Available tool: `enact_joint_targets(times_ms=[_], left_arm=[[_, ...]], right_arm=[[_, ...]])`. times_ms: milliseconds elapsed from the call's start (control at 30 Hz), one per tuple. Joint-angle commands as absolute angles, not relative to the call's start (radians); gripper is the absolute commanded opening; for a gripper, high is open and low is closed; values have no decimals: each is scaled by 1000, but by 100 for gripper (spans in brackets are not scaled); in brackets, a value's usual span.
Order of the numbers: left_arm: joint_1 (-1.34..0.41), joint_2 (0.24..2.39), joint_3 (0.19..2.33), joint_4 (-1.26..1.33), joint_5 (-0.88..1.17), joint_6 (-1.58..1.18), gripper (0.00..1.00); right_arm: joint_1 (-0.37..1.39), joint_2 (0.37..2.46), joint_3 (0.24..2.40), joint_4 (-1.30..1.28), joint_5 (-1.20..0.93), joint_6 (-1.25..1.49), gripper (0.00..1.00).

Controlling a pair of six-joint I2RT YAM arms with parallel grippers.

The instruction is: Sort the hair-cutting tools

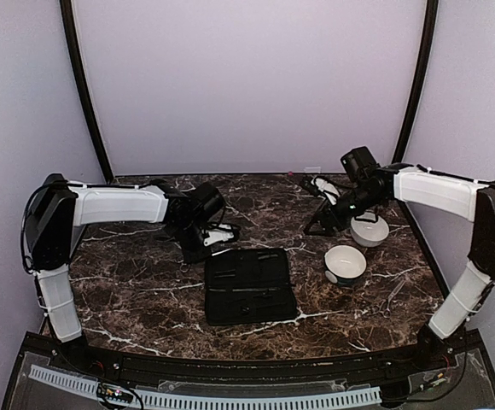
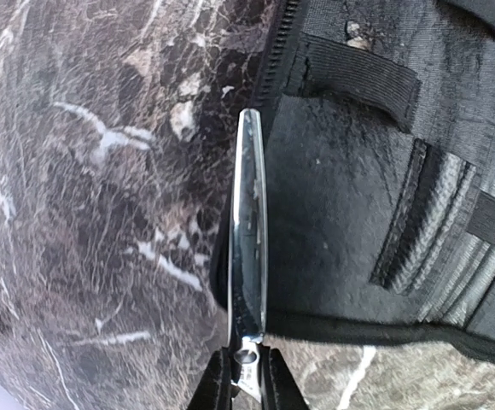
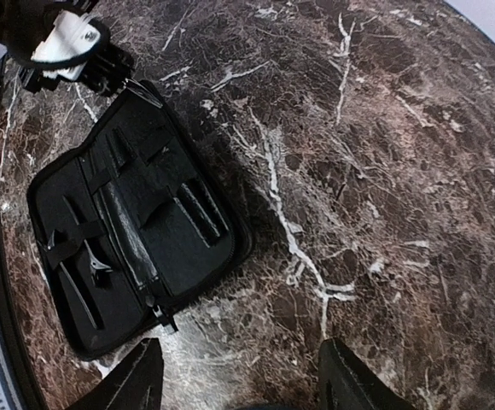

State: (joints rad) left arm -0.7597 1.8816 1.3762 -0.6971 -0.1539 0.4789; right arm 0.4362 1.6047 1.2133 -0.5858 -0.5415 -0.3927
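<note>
One pair of scissors pinched near its pivot by the left gripper, blades sticking straight out along the zip case edge. Right gripper spread, empty, above the marble table.

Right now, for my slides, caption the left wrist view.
Left end effector holds scissors at the edge of the black case.

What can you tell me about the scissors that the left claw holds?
The scissors are slim, shiny, silvery metal, blades closed into one narrow strip, a small screw at the pivot. The left claw grips them near that pivot; the rings are hidden. The blades lie along the edge of the open black case; contact is unclear.
</note>
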Motion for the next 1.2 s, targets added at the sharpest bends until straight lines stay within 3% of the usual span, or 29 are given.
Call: enact_joint_targets(times_ms=[0,533,667,933,1167], left_arm=[[-785,1896,1412,-726,-203,534,0],[-850,1857,1330,-731,-247,519,0],[-856,1870,1314,-722,-274,520,0],[-877,1906,1343,-690,-295,537,0],[-900,1954,1398,-667,-309,547,0]], right_arm=[[512,1710,1344,-616,-529,-350,60],[630,2070,1655,-767,-369,-342,61],[637,2145,1729,-815,-420,-370,60],[683,2207,1763,-839,-444,-387,56],[676,2131,1710,-828,-437,-364,60]])
